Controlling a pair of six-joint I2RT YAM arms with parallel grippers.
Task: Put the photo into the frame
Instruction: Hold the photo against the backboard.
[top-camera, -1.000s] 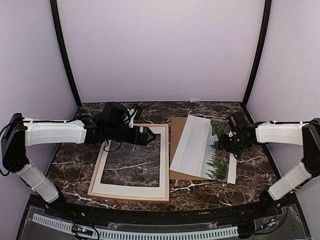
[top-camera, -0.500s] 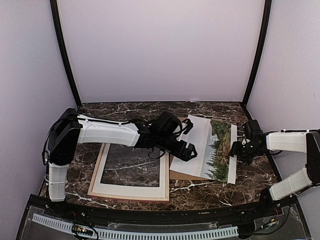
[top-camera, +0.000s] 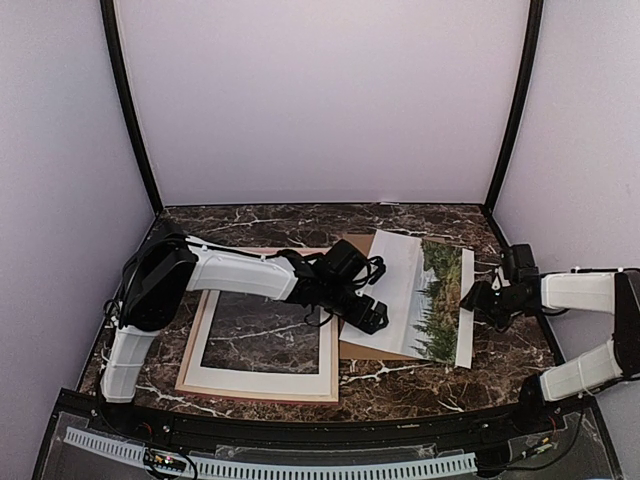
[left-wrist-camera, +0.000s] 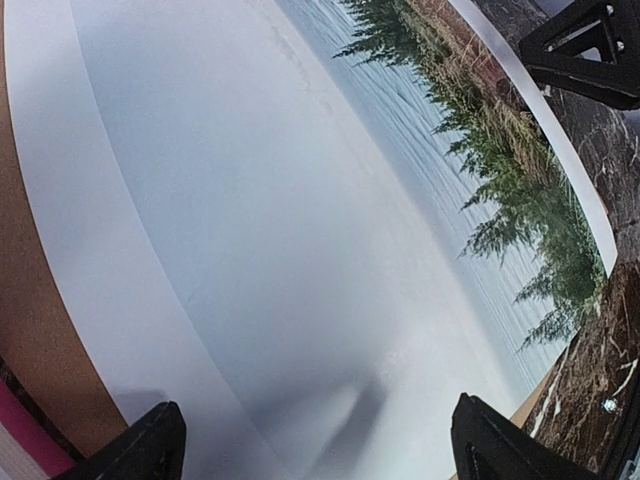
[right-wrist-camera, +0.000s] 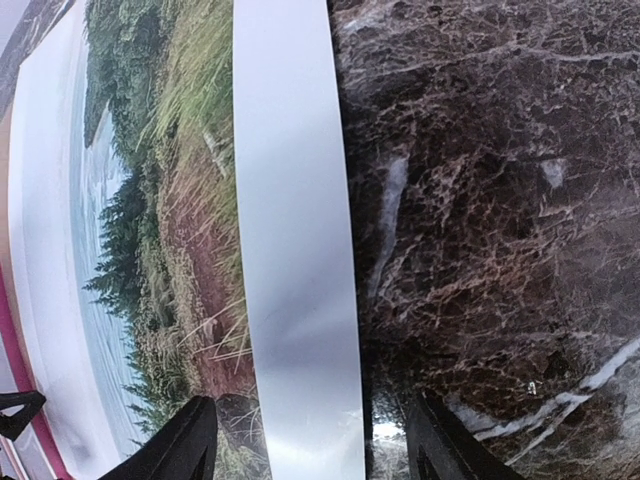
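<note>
The photo (top-camera: 420, 290) lies face up on the brown backing board (top-camera: 352, 262), which touches its left neighbour, the frame (top-camera: 190, 352). The left end effector (left-wrist-camera: 320, 450) hovers over the photo's pale sky side, released and wide. The right end effector (right-wrist-camera: 310, 450) straddles the photo's right border, fingers apart, grasping nothing. Pinching such flat paper could crease it, or drag the board along and skew the photo.

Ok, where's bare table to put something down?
Bare marble runs along the back wall, behind the frame and photo; another patch lies near right, in front of the photo. Crowded mid-table: left pincer over the photo, right pincer at its edge.
</note>
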